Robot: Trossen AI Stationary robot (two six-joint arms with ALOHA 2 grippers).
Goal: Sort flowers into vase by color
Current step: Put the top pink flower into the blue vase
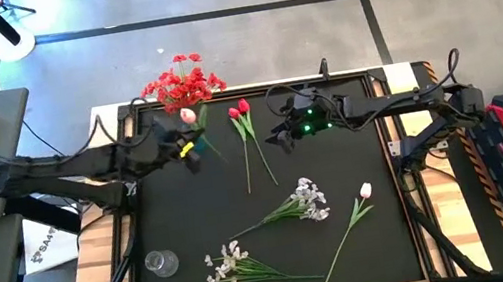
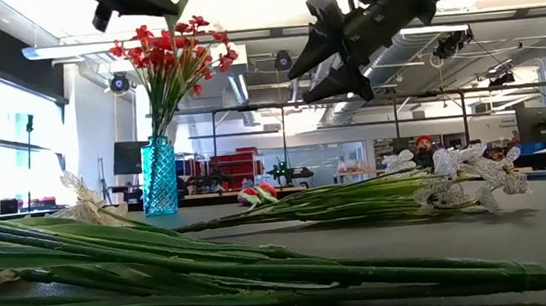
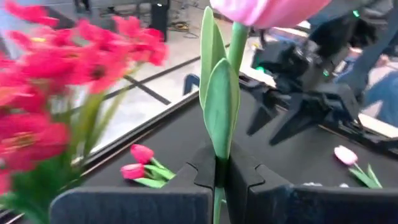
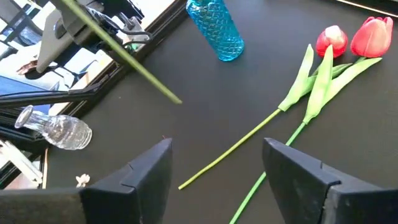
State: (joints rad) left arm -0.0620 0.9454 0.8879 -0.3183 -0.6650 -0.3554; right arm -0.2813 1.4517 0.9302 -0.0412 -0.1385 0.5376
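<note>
My left gripper [image 1: 185, 149] is shut on a pale pink tulip [image 1: 189, 116], held in the air beside the blue vase [image 2: 158, 176], which holds a bunch of red flowers [image 1: 183, 81]. My right gripper [image 1: 281, 132] is open and empty, above the table near two red tulips [image 1: 242, 112] that lie flat. Two white sprays [image 1: 304, 198] [image 1: 231, 264] and another pale pink tulip [image 1: 365, 191] lie on the black mat. My left gripper pinches the pink tulip's stem at its leaves [image 3: 219, 163], below the bud [image 3: 267, 9], between its two fingers. The fingers lie across the stem. The tulip is lifted clear of the table and tilted, and its bare stem end [image 4: 174, 98] sticks out free.
A clear glass vase [image 1: 162, 263] stands upright at the mat's near left. The table's raised wooden rim [image 1: 402, 67] runs around the mat. The middle of the mat, between the red tulips and the white sprays, is bare.
</note>
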